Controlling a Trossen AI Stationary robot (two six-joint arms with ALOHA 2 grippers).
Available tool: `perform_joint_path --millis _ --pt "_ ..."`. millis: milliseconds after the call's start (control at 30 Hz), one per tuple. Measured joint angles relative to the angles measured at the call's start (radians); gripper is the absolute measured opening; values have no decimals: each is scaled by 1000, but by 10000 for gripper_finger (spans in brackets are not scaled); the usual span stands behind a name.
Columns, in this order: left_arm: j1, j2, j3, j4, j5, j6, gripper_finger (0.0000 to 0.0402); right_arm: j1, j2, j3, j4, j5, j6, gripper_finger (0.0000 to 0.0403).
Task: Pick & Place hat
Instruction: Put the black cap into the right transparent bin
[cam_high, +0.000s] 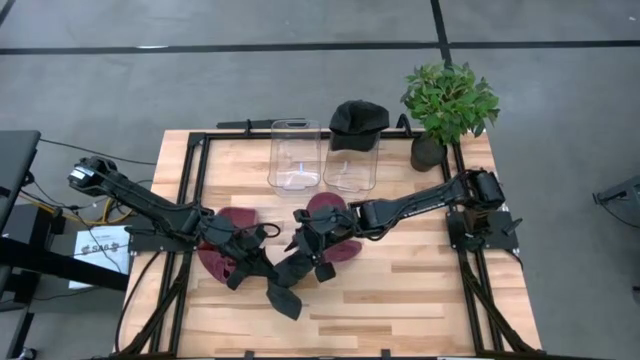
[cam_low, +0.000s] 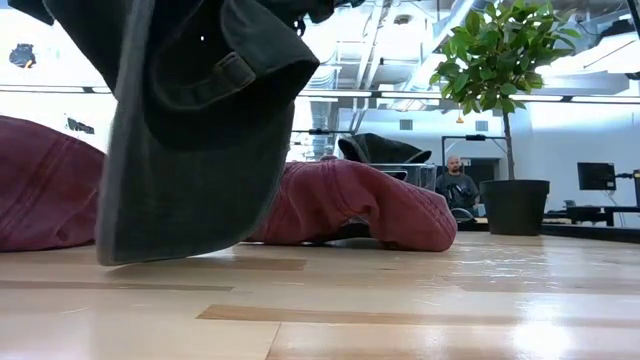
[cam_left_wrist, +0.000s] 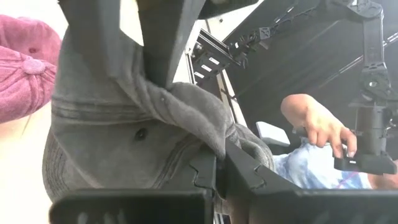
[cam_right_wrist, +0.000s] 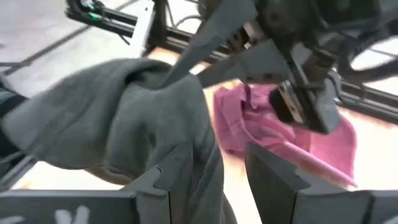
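Note:
A dark grey hat (cam_high: 288, 290) hangs between my two grippers near the table's middle, and its lower edge (cam_low: 170, 255) is at or a little above the table top. My left gripper (cam_high: 262, 265) comes from the table's left and is shut on the hat (cam_left_wrist: 124, 143). My right gripper (cam_high: 303, 250) comes from the right. It stands open at the hat (cam_right_wrist: 124, 112), with cloth beside one finger (cam_right_wrist: 168, 180). Two maroon hats (cam_high: 228, 222) (cam_high: 338, 215) lie flat on the table behind them. My left gripper pinches a bunched fold of the grey hat's crown (cam_left_wrist: 208, 140) between its two shut fingers, coming from the table's left and slanting a little downward. The hat hangs slack below the hold; whether its lower edge rests on the table I cannot tell. My right gripper has its open fingers (cam_left_wrist: 168, 43) at the top of the crown. Grey cloth lies against the inner side of one finger (cam_right_wrist: 186, 168). Whether the fingers press on it I cannot tell.
Two clear containers (cam_high: 295, 155) (cam_high: 350, 170) stand at the table's far middle, the right one with a black hat (cam_high: 358, 120) on top. A potted plant (cam_high: 448, 100) stands at the far right corner. A person's hand (cam_left_wrist: 317, 124) shows beyond the table.

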Motion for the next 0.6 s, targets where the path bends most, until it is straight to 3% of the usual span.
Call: perform_joint_path --millis 300,600 --pt "0 0 0 0 1 0 13 0 -5 0 -2 -158 27 132" --pt "0 0 0 0 0 0 13 0 -5 0 -2 -185 37 133"
